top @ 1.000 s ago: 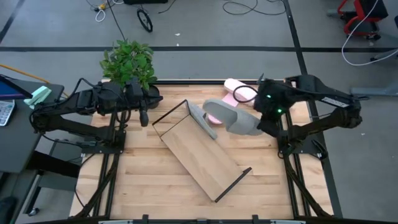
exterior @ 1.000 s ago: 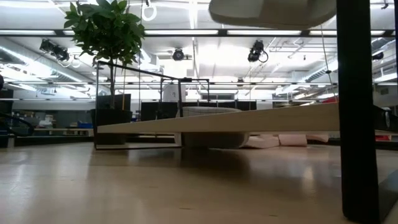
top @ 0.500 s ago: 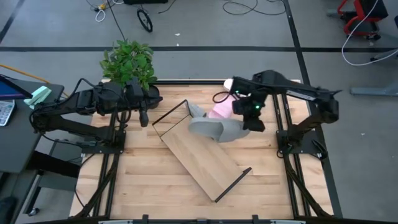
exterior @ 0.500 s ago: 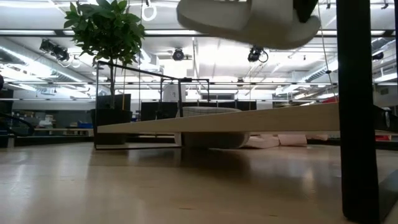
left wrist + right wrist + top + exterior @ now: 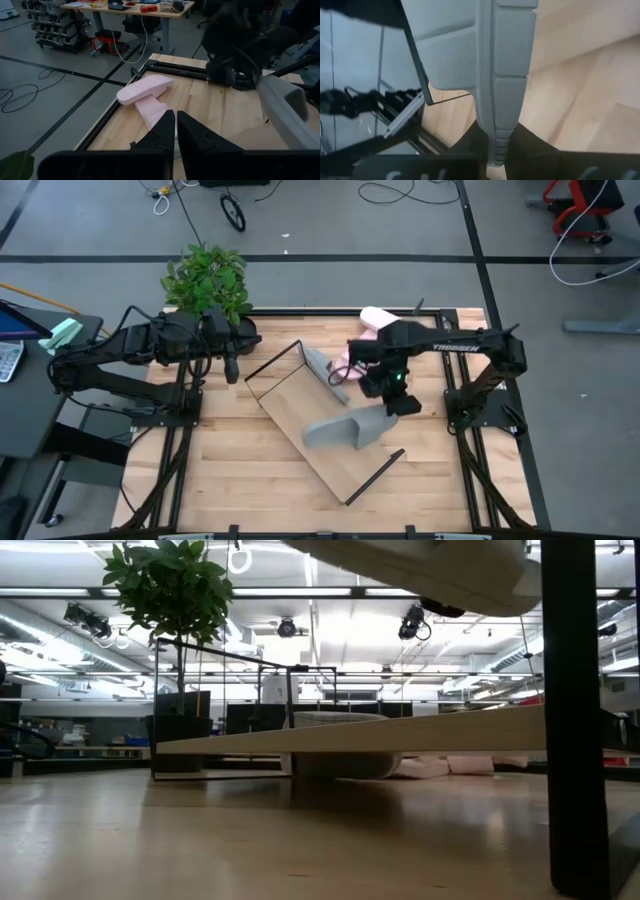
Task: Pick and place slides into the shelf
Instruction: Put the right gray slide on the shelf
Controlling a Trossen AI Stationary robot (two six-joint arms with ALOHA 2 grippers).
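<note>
My right gripper (image 5: 385,408) is shut on a grey slide (image 5: 342,429) and hangs over the middle of the shelf (image 5: 298,395), a light-wood board with black frame ends lying slantwise on the table. In the low view this slide (image 5: 420,565) floats well above the board (image 5: 400,735). A second grey slide (image 5: 322,366) leans at the shelf's far end. Two pink slides (image 5: 376,321) (image 5: 345,361) lie on the table beyond it; the left wrist view shows them too (image 5: 145,90) (image 5: 156,112). My left gripper (image 5: 231,367) waits shut at the table's far left. My right gripper pinches the grey slide's thick side rim (image 5: 501,127) at its right-hand end between the two fingers, which come from above and from the table's right. The slide is lifted clear and sticks out leftward from the fingers over the shelf board.
A potted plant (image 5: 205,280) stands at the far left corner, just behind my left gripper. The shelf's black frame ends (image 5: 272,360) (image 5: 375,475) rise at both ends of the board. Bare tabletop (image 5: 230,470) lies near and left of the shelf.
My right gripper has carried the grey slide from the table's far right, past the pink slides, toward the left and near edge, until it is over the shelf's middle. The arm has swung and stretched out leftward. The slide has stayed lifted and now sits closer to the low camera.
</note>
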